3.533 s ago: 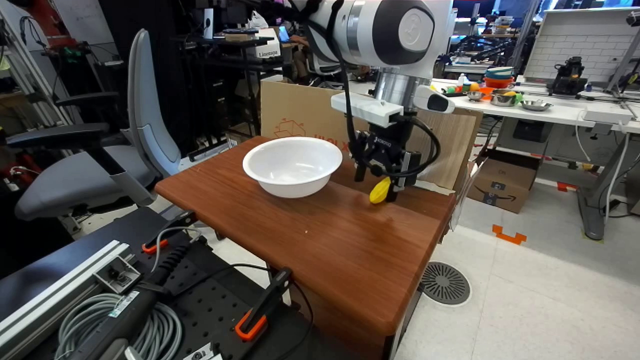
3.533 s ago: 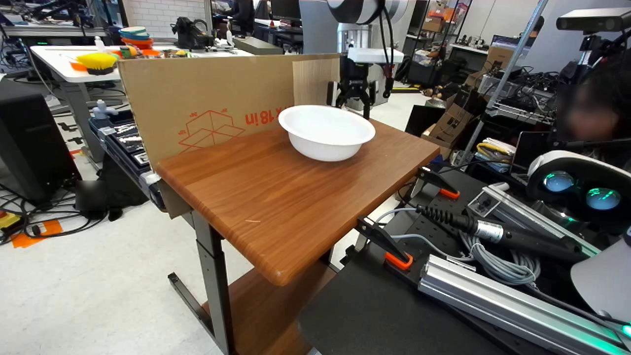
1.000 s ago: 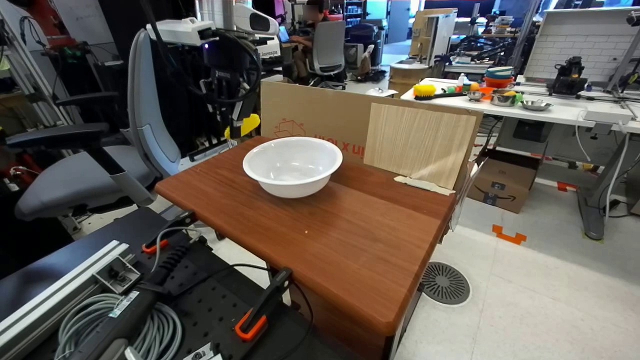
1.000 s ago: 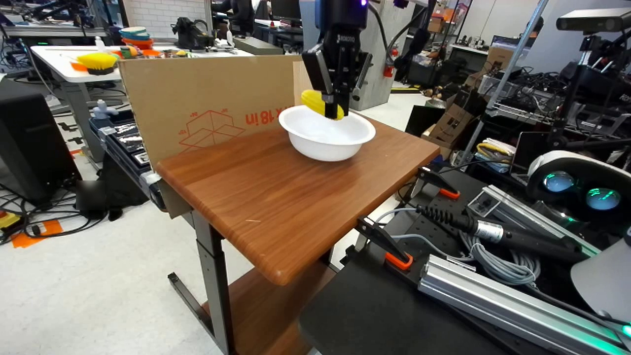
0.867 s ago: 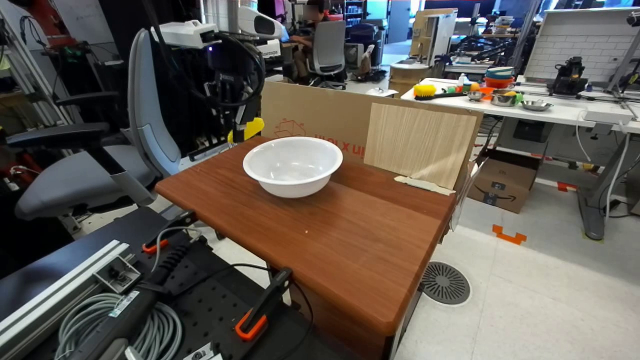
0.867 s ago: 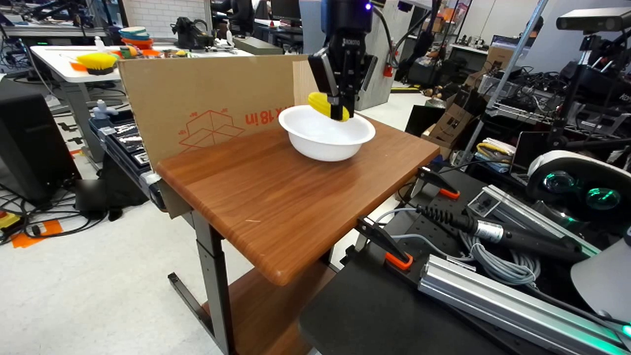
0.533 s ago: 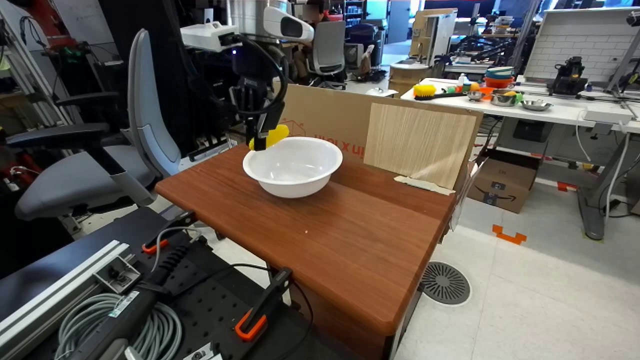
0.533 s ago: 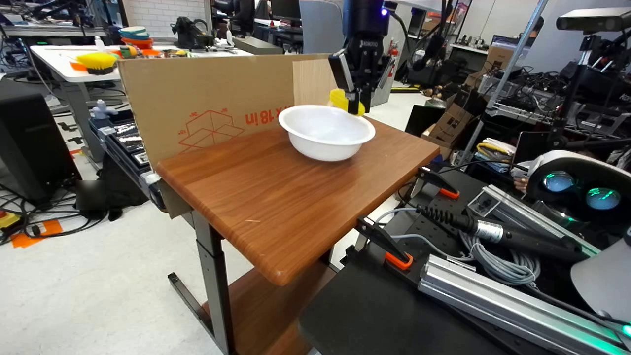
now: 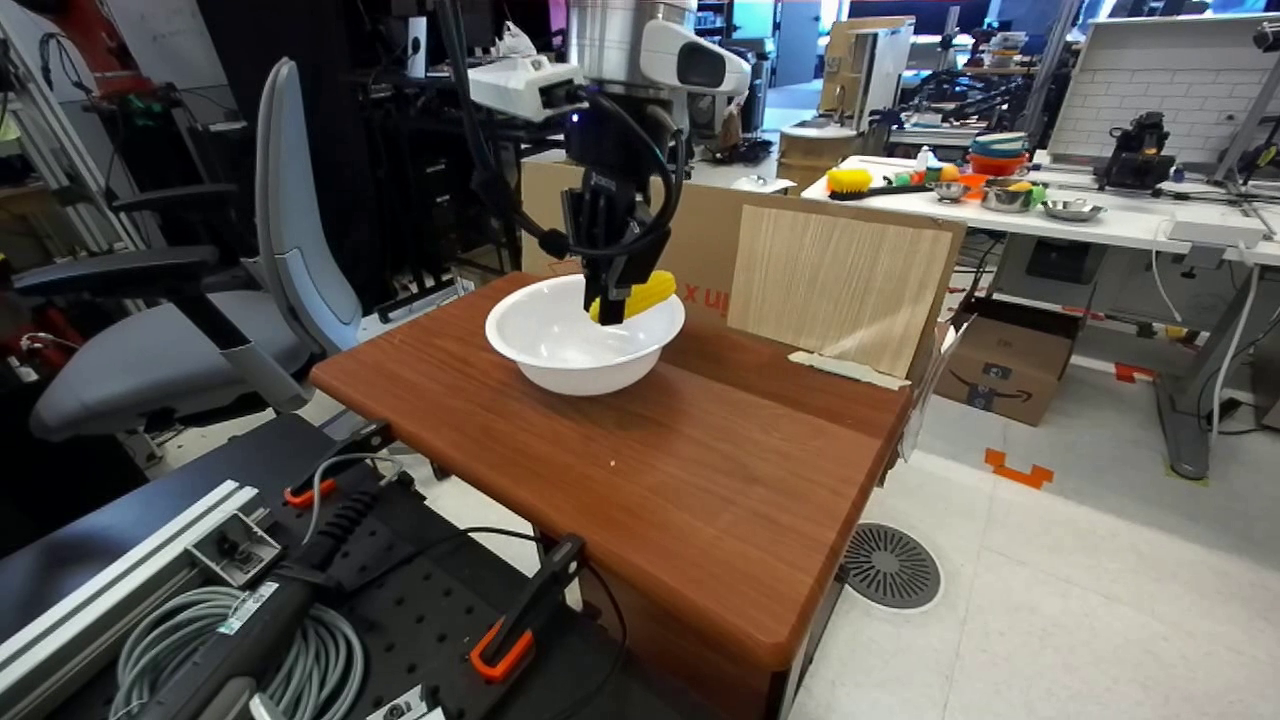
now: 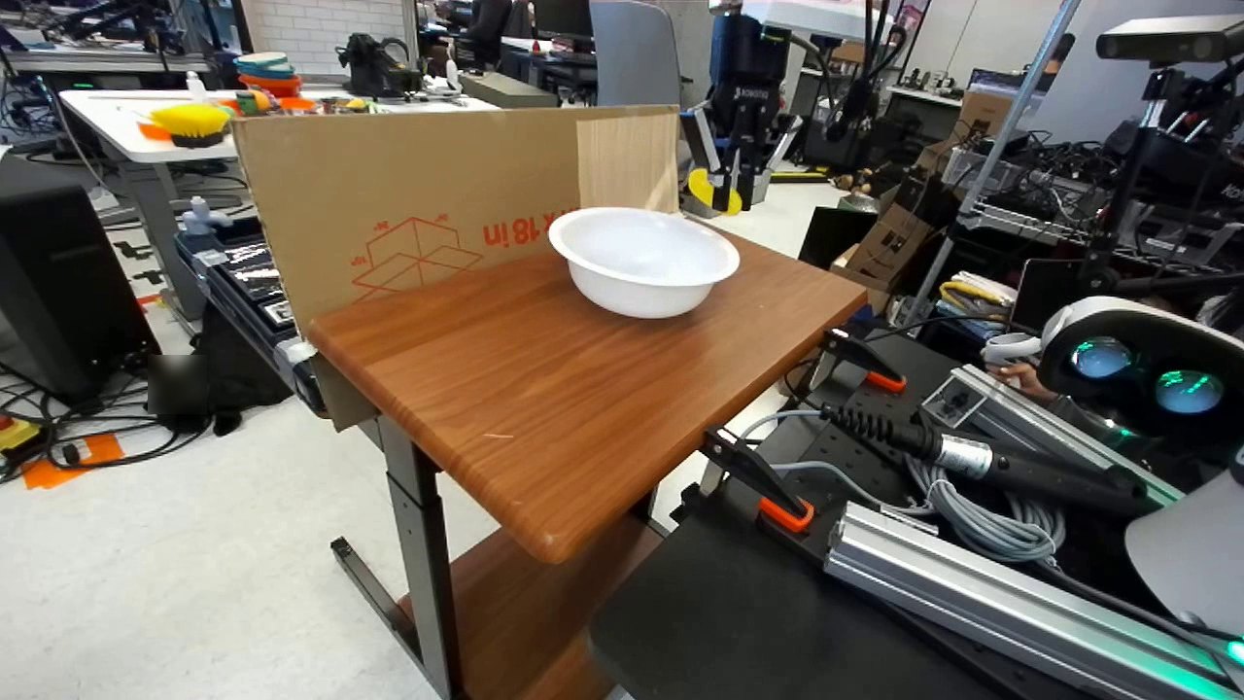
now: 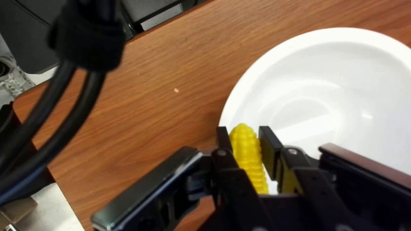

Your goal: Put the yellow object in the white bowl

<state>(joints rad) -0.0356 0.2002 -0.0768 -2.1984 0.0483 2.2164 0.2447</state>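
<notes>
In an exterior view, part of the ridged, oblong yellow object point(image 9: 652, 292) is hidden behind a black finger point(image 9: 611, 310); in the wrist view, its lower end is covered by the black two-fingered hand point(image 11: 244, 131). There, too, the wide, round, glossy white bowl point(image 11: 324, 99) is cut off at the right edge, and thick black cables point(image 11: 84, 106) are blurred. The white and silver robot arm point(image 9: 612, 45) is cut off at the top in both exterior views. The hand is pointed downward, its fingers mostly closed, with the object gripped between them. The object is held tilted, higher than the bowl's rim and apart from it; whether it is wholly over the opening cannot be told. The bowl is stood on a brown, wood-grained bench point(image 10: 505, 379).
</notes>
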